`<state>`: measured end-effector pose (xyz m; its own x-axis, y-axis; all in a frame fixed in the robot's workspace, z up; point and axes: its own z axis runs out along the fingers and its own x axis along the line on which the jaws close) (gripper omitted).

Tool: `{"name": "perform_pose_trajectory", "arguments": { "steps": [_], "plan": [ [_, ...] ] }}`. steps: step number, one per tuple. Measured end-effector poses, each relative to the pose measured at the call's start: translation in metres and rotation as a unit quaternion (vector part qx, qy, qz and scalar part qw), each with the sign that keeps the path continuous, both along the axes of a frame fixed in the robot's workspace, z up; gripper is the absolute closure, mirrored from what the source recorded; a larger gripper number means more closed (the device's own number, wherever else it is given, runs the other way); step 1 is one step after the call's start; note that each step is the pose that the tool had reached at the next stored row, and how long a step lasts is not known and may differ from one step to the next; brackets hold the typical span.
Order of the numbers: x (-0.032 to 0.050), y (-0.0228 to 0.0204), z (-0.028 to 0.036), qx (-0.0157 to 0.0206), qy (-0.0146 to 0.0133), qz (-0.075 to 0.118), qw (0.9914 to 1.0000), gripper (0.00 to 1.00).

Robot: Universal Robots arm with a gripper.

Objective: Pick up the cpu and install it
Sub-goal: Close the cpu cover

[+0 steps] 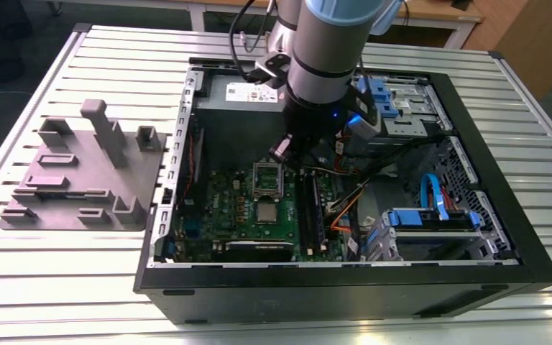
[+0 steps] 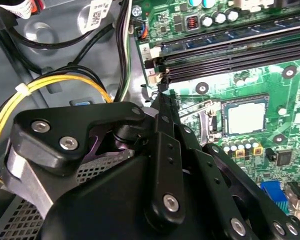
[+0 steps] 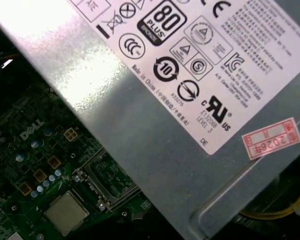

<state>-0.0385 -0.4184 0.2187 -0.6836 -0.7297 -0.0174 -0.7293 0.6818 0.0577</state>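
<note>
The cpu (image 1: 268, 212) is a small silvery square lying flat on the green motherboard (image 1: 228, 198) inside the open computer case. Both wrist views show it as well: the cpu (image 3: 66, 212) has a pale rim, and the cpu (image 2: 246, 117) sits within a dark square surround. The silver socket frame (image 1: 268, 180) stands open right beside it, toward the power supply. My gripper (image 1: 289, 159) hangs above the board near that frame, apart from the cpu. In the second wrist view the gripper (image 2: 162, 92) has its black fingers closed to a thin tip with nothing between them.
A grey power supply box (image 3: 190, 125) borders the board close to the gripper. Black memory slots (image 2: 230, 55) run beside the socket. Yellow and black cables (image 2: 40, 85) loop nearby. Blue drive cages (image 1: 430, 215) fill the case's exterior-view right. A grey fixture plate (image 1: 80, 172) lies outside the case.
</note>
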Motion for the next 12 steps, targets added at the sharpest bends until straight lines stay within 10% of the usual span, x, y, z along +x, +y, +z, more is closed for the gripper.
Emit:
{"name": "perform_pose_trajectory", "arguments": {
  "steps": [6,12],
  "plan": [
    [0.0,0.0003,-0.0048,0.0207,0.0,0.004,0.99978,0.9],
    [-0.0022,0.0003,-0.0082,0.0237,0.0001,0.011,0.99966,0.9]
  ]
}}
